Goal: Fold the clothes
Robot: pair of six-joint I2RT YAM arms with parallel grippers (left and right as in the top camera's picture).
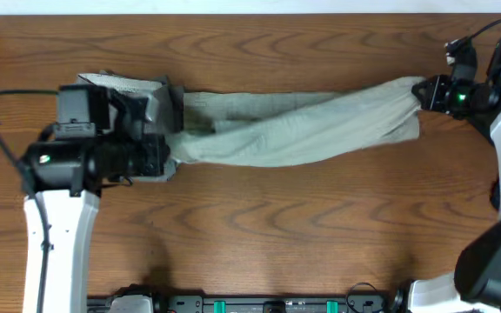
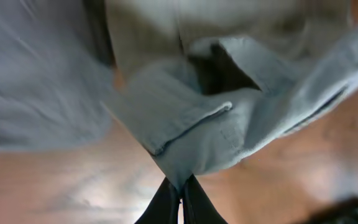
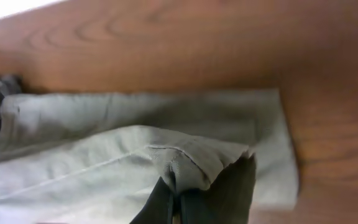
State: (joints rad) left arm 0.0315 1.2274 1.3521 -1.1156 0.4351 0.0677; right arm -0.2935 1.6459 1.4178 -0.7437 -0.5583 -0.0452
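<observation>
Left tool (image 2: 180,194) was pinched shut on a folded hem of the shorts (image 1: 303,126), stitching its wrist camera caught. Overhead showed them stretched lengthwise, left to right, across the worktop (image 1: 277,226), twisted mid-span. Right tool (image 3: 176,200) was clamped on the far corner.
</observation>
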